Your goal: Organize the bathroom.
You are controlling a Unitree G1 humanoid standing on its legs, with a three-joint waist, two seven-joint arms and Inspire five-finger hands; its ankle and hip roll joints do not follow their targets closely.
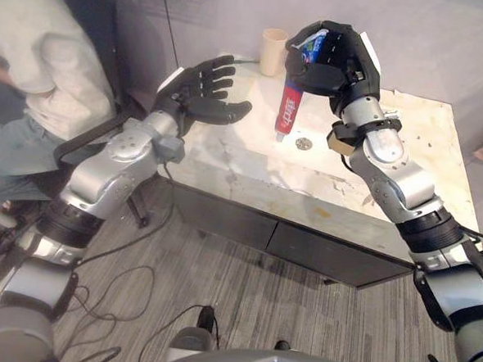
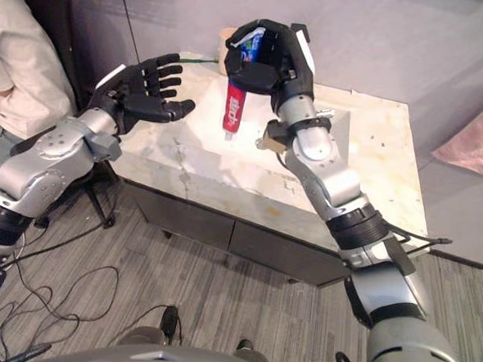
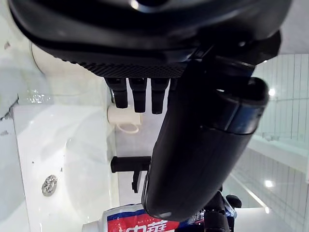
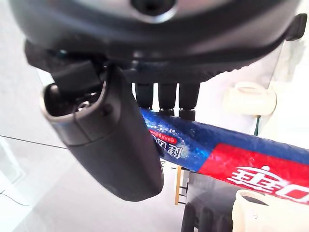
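Observation:
My right hand [image 1: 331, 59] is raised above the sink [image 1: 252, 145], shut on the blue top end of a red and blue toothpaste tube [image 1: 290, 110] that hangs cap down over the basin. In the right wrist view the tube [image 4: 231, 162] crosses under the curled fingers [image 4: 166, 99]. My left hand [image 1: 202, 92] hovers open over the sink's left edge, fingers spread, holding nothing. A cream cup [image 1: 273, 52] stands at the back of the counter, behind the tube. The left wrist view shows that cup [image 3: 124, 118] and the tube [image 3: 140, 222] past the straight fingers [image 3: 137, 94].
The white marble counter [image 1: 425, 135] holds the sunken basin with a metal drain [image 1: 303, 142]. A person in a white top [image 1: 32, 53] sits on a chair at the left. A pink cloth [image 2: 478, 134] hangs against the wall at the right.

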